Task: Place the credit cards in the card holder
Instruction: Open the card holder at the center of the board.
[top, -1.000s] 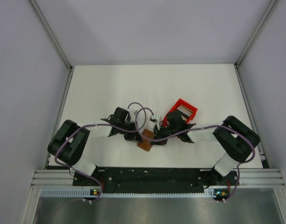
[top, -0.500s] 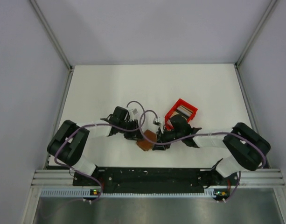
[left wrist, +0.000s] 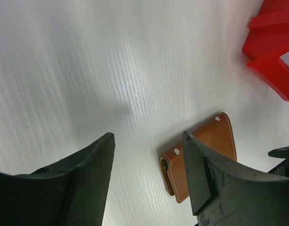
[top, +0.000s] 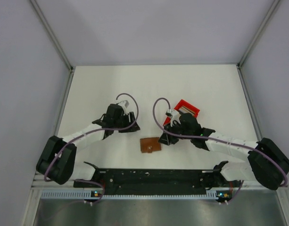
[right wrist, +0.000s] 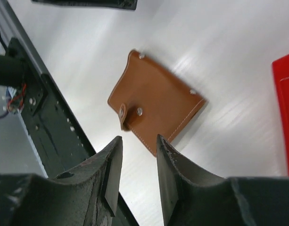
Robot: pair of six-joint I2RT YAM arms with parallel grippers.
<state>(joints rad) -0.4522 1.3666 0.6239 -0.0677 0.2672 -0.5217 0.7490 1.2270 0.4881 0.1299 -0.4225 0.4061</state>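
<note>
Wallet [top: 150, 144] lies closed, flat on the table [top: 97, 89], nothing gripped.
Your left gripper [left wrist: 148, 139] is spread wide and empty, wallet off its right finger, not touching. Your right gripper [right wrist: 138, 141] is parted narrowly, grasping nothing, wallet just past its fingertips, tab unsnapped; red bin [top: 184, 110] close beside it.

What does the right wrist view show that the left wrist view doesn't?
Right wrist only: the small brown leather card holder's whole front with its closing tab, plus the black base rail. Left wrist only: the holder's stitched side edge and an opening in the red plastic bin. Both: the closed holder free on the white table, part of the bin; the right pincer and left pincer are open, empty.
</note>
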